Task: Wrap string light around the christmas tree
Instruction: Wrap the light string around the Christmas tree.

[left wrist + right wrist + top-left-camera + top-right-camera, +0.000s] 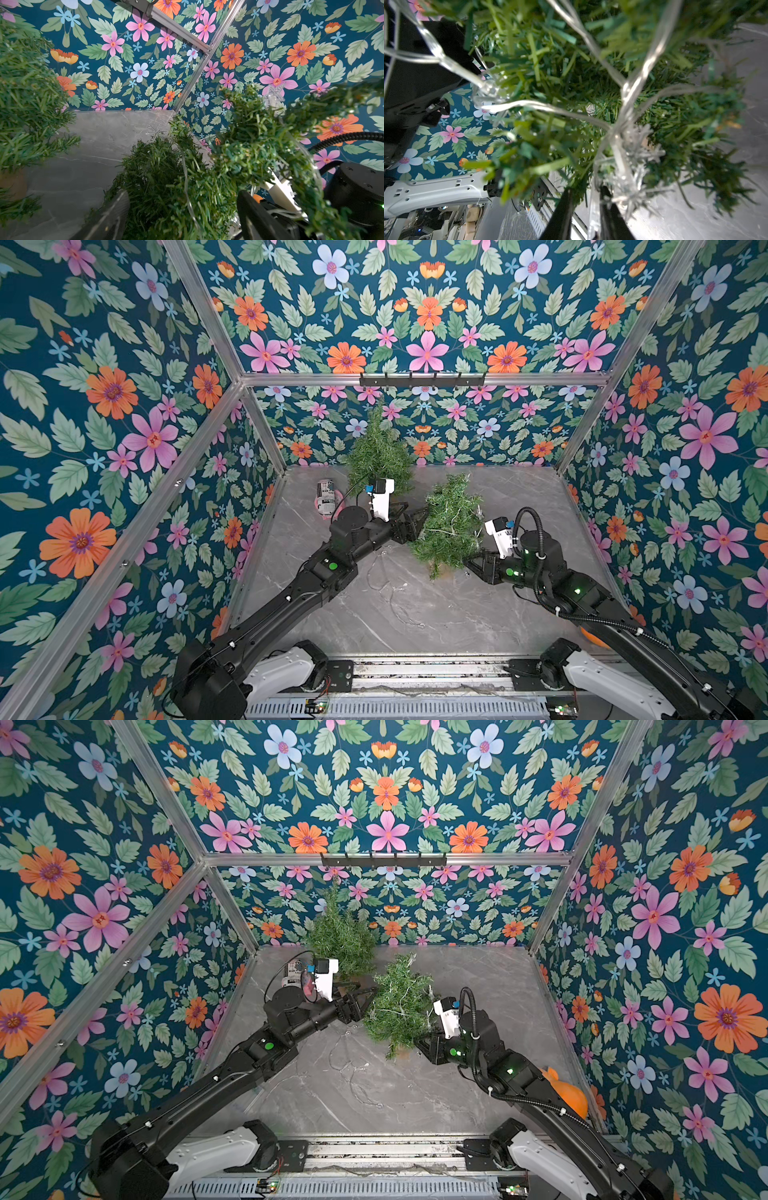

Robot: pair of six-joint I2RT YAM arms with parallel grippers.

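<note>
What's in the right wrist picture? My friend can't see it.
Close up, a green tree fills the picture, with the string light and its clear stars draped through it. One strand runs through the slightly open right gripper.

Table (498, 506): grey stone-look slab with pale veins, smooth, faint sheen.
Tree (449, 526): green plastic needles cut as flat strips, matt, bristly.
Far tree (378, 456): the same bristly green plastic, matt.
String light (626, 89): clear, glossy plastic-coated wire; clear ridged plastic stars.
Walls (124, 414): printed floral sheet, smooth, matt.
Frame (291, 379): bare brushed metal, dull shine.
Left arm (291, 605): black casing, mostly matt; white plastic shell at the near base, slightly glossy.
Right arm (665, 662): same black and white finish.
Hose (345, 137): black ribbed plastic.
</note>
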